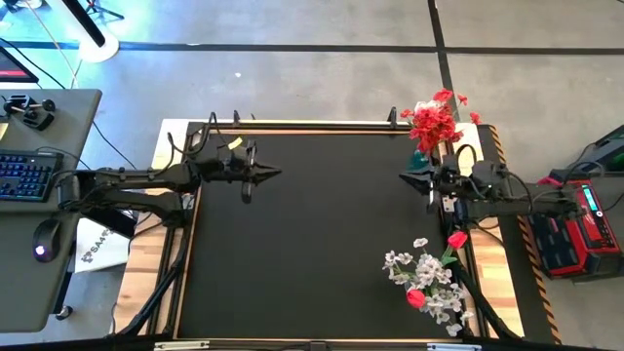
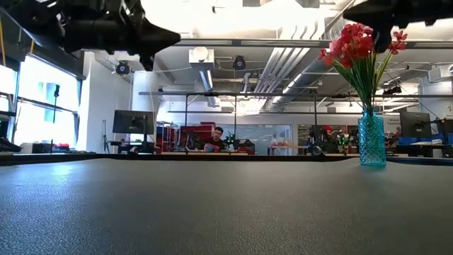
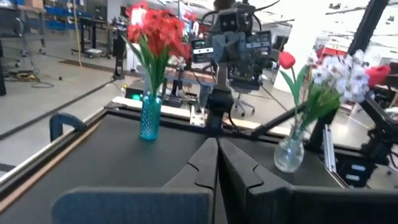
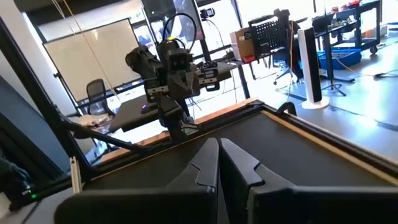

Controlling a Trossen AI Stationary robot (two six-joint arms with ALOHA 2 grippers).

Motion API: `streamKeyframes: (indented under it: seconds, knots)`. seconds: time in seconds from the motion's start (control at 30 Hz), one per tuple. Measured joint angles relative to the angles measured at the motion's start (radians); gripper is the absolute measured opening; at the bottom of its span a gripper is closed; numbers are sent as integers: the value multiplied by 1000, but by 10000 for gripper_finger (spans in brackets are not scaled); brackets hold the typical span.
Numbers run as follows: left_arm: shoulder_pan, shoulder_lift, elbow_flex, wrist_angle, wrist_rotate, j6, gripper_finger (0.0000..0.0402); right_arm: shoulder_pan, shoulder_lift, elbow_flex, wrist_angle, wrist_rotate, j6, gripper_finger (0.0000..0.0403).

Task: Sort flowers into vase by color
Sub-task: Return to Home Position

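Note:
A teal glass vase stands at the table's far right corner, holding red blossom clusters; it shows too in the low view and the left wrist view. A clear vase near the right near corner holds white sprays and single red buds. My left gripper hovers shut above the table's left half, touching nothing. My right gripper hovers shut at the right side, just near of the teal vase, touching nothing.
The black mat lies bare across its middle and left. A raised wooden border runs round the table. A keyboard and mouse sit on a side desk to the left; a red device lies off the right edge.

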Motion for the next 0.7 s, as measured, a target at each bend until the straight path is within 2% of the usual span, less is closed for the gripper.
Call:
streamKeyframes:
  seconds: [0.27,0.4,0.57,0.7]
  knots:
    - [-2,1,-68,-33,44,41,0,0,-24,-122,79,2,19,0]
    - [-2,1,-147,82,37,38,0,0,-45,-172,87,-3,26,0]
    - [1,-10,-249,232,-19,9,0,0,-100,-254,156,1,46,0]
    - [18,-51,-282,234,-14,12,0,0,-155,-285,145,10,30,0]
